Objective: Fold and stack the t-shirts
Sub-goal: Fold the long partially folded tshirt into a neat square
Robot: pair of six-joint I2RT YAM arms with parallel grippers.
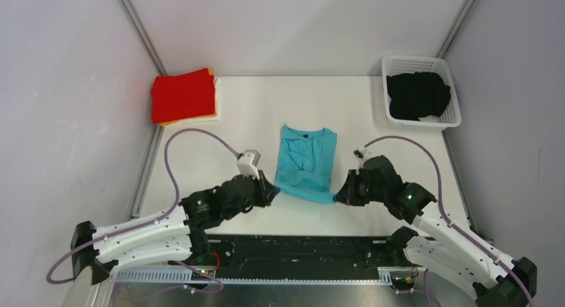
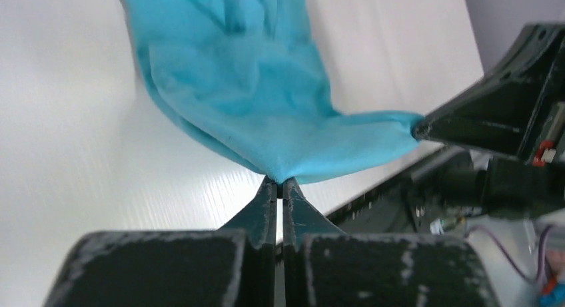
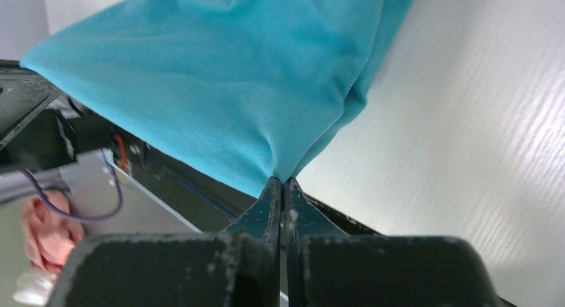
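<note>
Raised well above the table, my left gripper (image 1: pixel 274 192) and right gripper (image 1: pixel 336 197) clench the turquoise t-shirt's (image 1: pixel 305 164) near hem (basket (image 1: pixel 456 114) far right: black t-shirt (image 1: pixel 418 94)).

No text, brand, number or sign can be read in any of the views. The only candidate is a small dark mark inside the collar of the turquoise t-shirt (image 1: pixel 305 162), at the end of the cloth farthest from the left gripper (image 1: pixel 274 191) and the right gripper (image 1: pixel 336 198). It is too small to tell whether it is a label or carries any lettering
</note>
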